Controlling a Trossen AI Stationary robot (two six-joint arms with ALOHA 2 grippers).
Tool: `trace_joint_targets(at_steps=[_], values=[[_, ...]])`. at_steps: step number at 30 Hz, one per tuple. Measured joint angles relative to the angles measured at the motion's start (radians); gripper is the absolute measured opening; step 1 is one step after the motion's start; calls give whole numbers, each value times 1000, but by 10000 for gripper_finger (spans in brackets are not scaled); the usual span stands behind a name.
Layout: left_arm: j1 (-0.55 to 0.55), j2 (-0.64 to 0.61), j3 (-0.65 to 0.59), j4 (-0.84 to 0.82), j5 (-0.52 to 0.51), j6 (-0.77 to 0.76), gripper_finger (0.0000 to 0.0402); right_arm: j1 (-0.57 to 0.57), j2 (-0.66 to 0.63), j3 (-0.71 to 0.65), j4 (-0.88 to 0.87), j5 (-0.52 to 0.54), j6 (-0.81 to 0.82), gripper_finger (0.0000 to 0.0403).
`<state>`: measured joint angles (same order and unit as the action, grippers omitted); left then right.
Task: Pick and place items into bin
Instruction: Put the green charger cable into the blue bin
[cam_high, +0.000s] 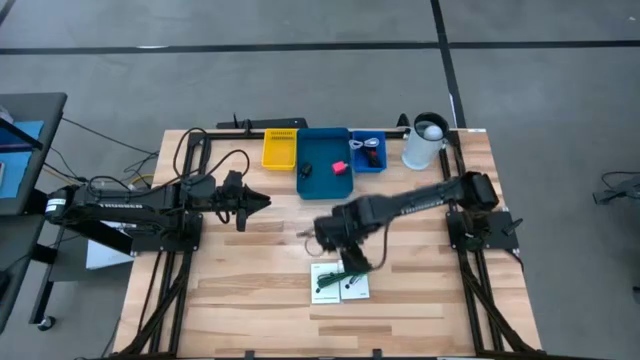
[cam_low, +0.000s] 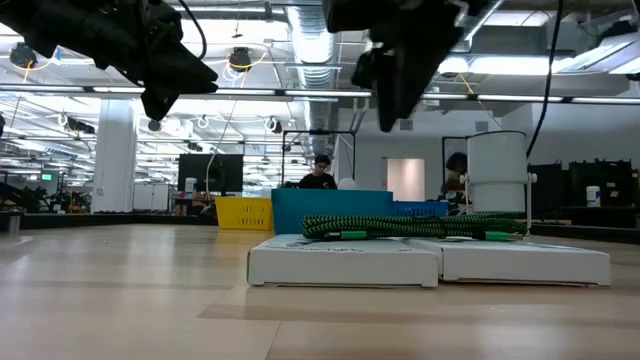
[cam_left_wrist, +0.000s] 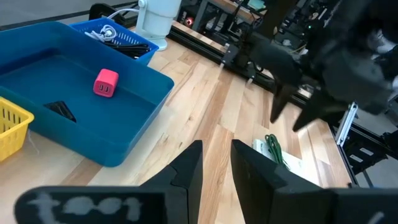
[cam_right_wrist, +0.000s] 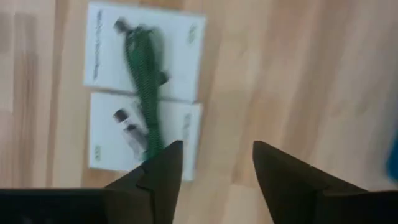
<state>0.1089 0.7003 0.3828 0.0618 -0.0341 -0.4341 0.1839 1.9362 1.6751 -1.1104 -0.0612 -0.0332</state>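
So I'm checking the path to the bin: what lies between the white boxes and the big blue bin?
In the high view, bare wood between the white boxes and blue bin, with the right hand overhead.

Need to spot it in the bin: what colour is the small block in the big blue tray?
Pink-red block; clearest in the left wrist view.

Two white flat boxes (cam_low: 430, 261) lie side by side on the wooden table (cam_low: 120, 290) with a green braided cord (cam_low: 410, 227) draped across both. Behind them stand a blue bin (cam_low: 330, 210), a yellow basket (cam_low: 245, 212) and a white jug (cam_low: 497, 172)
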Motion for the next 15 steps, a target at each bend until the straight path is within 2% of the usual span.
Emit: trace_joint_targets(at_steps=[6,15], values=[[0,0,0,2,0,-26,71,51,0,-83,61,0,85,226],[0,0,0,4,0,-46,71,58,37,-99,137,-82,49,223]])
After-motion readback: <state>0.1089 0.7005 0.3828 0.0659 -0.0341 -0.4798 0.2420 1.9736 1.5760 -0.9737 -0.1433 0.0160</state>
